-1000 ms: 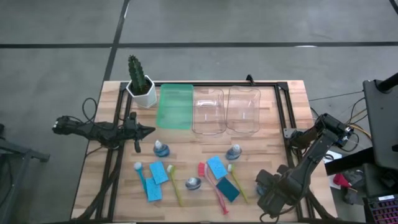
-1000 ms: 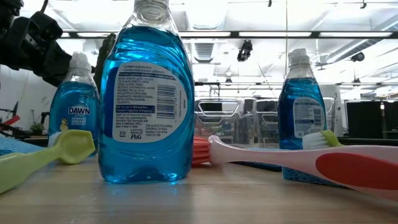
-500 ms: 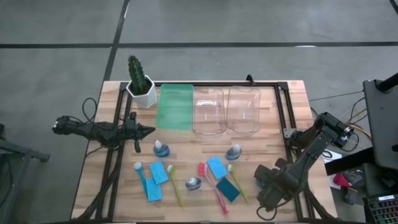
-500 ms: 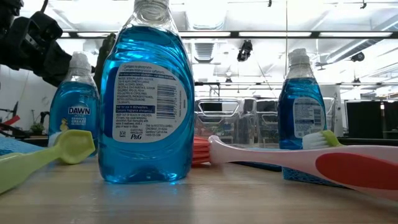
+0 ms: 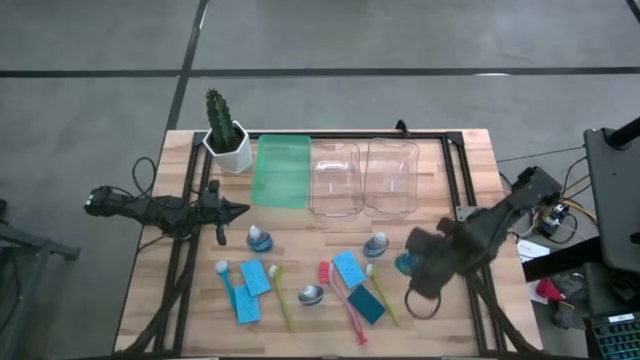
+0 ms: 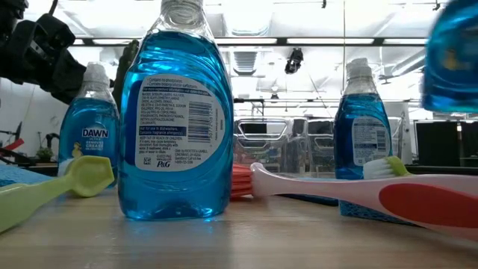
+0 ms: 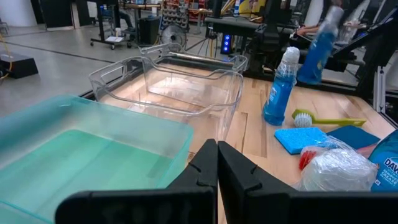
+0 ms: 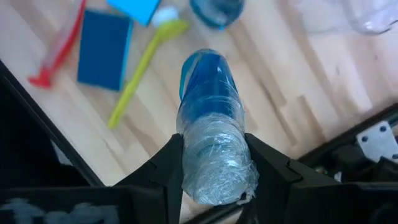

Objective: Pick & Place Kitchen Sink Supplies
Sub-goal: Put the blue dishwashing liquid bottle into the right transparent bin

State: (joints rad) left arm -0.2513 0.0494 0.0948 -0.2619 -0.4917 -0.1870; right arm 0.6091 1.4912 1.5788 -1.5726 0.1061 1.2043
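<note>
My right gripper (image 5: 408, 266) hangs over the table's right part, shut on a blue-liquid bottle (image 8: 210, 106) that also shows high in the low view (image 6: 452, 58). Three more bottles (image 5: 260, 238) (image 5: 376, 243) (image 5: 311, 294) stand among the blue sponges (image 5: 255, 277) (image 5: 348, 268), the teal sponge (image 5: 366, 305) and the brushes (image 5: 345, 305) (image 5: 282, 297) (image 5: 226, 282) lying flat on the near half. My left gripper (image 5: 240, 209) is shut with nothing in it and waits at the table's left side, pointing toward the right. My right gripper pinches the bottle's cap end, wrapped in clear film (image 8: 214, 167), between its two fingers (image 8: 166, 169). The fingers come from above, pointing down. The bottle hangs below them, bottom down and slightly tilted, lifted clear of the table.
A green bin (image 5: 281, 171) and two clear bins (image 5: 335, 177) (image 5: 391, 176) stand in a row at the far side, a cactus in a white pot (image 5: 226, 135) at the far left. A black frame (image 5: 452, 190) runs along the table's right part.
My right gripper has risen and gone toward the table's far edge and a little left, carrying the bottle, which now shows high in the low view. The wrist has also turned somewhat. The grip has stayed as it was.
</note>
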